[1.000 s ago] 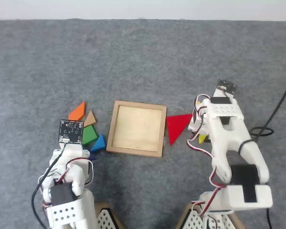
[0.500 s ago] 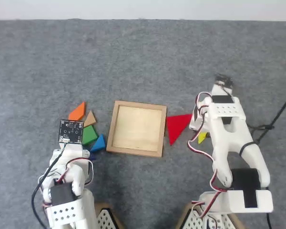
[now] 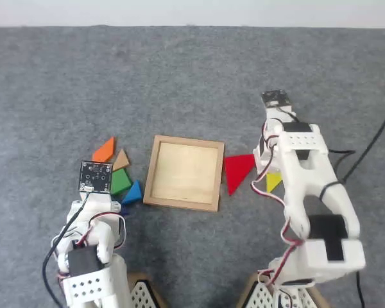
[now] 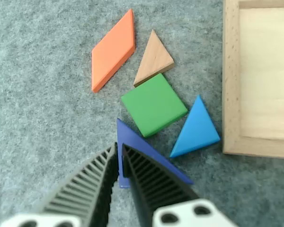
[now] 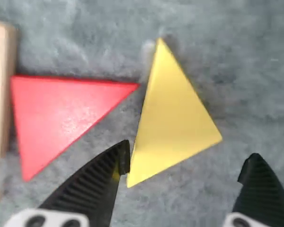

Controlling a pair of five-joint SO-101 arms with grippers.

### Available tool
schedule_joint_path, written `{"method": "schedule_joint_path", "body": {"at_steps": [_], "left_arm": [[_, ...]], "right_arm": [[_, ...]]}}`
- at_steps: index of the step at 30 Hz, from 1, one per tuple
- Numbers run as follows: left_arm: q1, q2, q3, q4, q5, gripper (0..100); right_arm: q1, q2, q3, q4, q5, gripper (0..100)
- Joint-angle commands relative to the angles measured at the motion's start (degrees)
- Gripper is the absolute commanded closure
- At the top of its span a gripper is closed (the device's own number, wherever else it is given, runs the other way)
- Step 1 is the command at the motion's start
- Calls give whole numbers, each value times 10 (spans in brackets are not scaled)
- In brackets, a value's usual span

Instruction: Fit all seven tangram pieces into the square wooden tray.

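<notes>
Right claw: released, jaws spread astride the yellow triangle.
Red triangle: just beside the yellow triangle, on the tray side.
Left claw: clenched, tips over the dark blue triangle.
Adjacent pieces: green square, blue triangle, tan triangle, orange parallelogram.
Square wooden tray: between both groups, on the grey surface.
</notes>
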Motion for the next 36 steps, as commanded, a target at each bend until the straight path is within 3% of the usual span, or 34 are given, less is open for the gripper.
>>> {"method": "schedule_joint_path", "body": {"at_steps": [1,13,21,29,36], "left_arm": [[4,-11,-5,4,4,985],[4,-11,-5,4,4,985],[4,-11,-5,4,4,985],[4,-11,-5,4,4,985],[4,-11,-5,4,4,985]], "right_arm": [[-6,38,-46,-10,29,637],[-6,110,-89,-8,40,643],[-6,110,-86,-5,40,850],[-2,102,-90,-4,40,850],[-2,-2,-86,44,40,872]]}}
